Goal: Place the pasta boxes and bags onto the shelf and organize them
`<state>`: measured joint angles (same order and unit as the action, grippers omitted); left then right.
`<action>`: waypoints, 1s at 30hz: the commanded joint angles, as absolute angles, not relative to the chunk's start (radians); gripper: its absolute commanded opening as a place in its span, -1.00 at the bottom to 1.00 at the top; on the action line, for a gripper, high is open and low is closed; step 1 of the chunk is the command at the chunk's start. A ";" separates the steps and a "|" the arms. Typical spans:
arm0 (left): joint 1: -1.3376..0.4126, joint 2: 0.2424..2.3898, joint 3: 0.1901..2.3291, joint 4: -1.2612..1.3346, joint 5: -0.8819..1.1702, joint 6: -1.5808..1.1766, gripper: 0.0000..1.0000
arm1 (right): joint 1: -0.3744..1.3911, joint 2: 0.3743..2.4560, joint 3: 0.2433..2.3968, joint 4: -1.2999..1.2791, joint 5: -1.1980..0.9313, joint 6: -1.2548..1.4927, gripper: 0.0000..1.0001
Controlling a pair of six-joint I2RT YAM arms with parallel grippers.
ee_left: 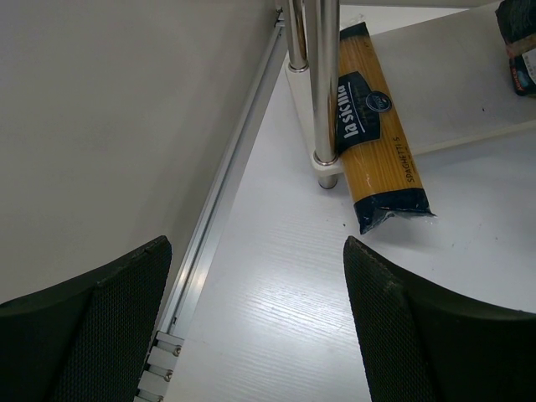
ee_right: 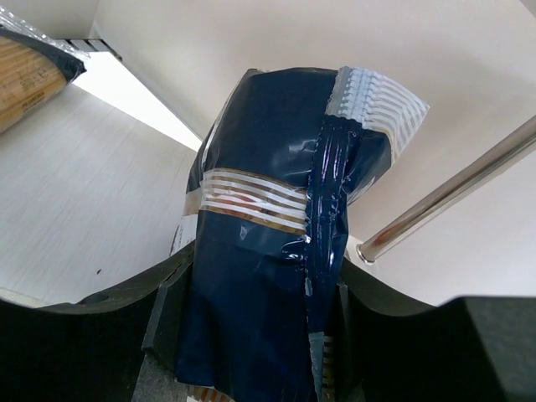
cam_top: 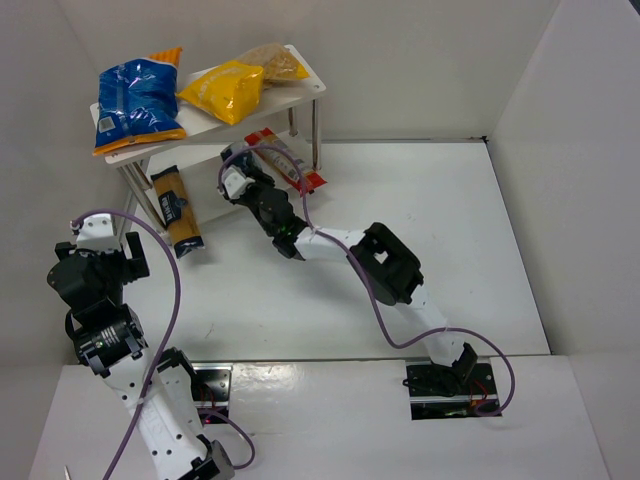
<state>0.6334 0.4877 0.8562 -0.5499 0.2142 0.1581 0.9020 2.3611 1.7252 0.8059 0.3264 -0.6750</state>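
The shelf (cam_top: 300,96) stands at the back left. On its top board lie a big blue bag (cam_top: 138,100), a yellow bag (cam_top: 225,90) and a clear bag of pasta (cam_top: 272,62). Across the lower board (ee_left: 469,92) lies a long orange packet (cam_top: 176,210) (ee_left: 373,134), its end over the front edge, and a long red packet (cam_top: 288,162) lies further right. My right gripper (cam_top: 238,168) (ee_right: 260,335) is half open around a dark blue pasta bag (ee_right: 276,234), under the top board beside a metal leg (ee_right: 452,197). My left gripper (cam_top: 100,256) (ee_left: 260,318) hangs open and holds nothing, short of the orange packet.
White walls close in the table on the left, back and right. A metal rail (ee_left: 226,193) runs along the left wall foot. Two chrome shelf legs (ee_left: 325,84) stand just left of the orange packet.
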 commanded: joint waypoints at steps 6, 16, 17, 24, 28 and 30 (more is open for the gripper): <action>0.641 0.488 0.854 -0.525 0.236 0.172 0.78 | 0.910 2.278 1.669 0.767 0.354 -0.684 0.36; 0.641 0.488 0.854 -0.525 0.236 0.172 0.78 | 0.910 2.258 1.626 0.666 0.345 -0.632 -0.05; 0.641 0.488 0.854 -0.525 0.236 0.172 0.78 | 0.910 2.249 1.626 0.655 0.345 -0.632 -0.21; 0.641 0.488 0.854 -0.525 0.245 0.172 0.78 | 0.910 2.263 1.605 0.644 0.336 -0.611 -0.99; 0.641 0.488 0.854 -0.525 0.245 0.172 0.78 | 0.910 2.305 1.654 0.635 0.316 -0.611 -0.99; 0.641 0.488 0.854 -0.525 0.245 0.172 0.78 | 0.910 2.333 1.686 0.635 0.307 -0.601 -0.99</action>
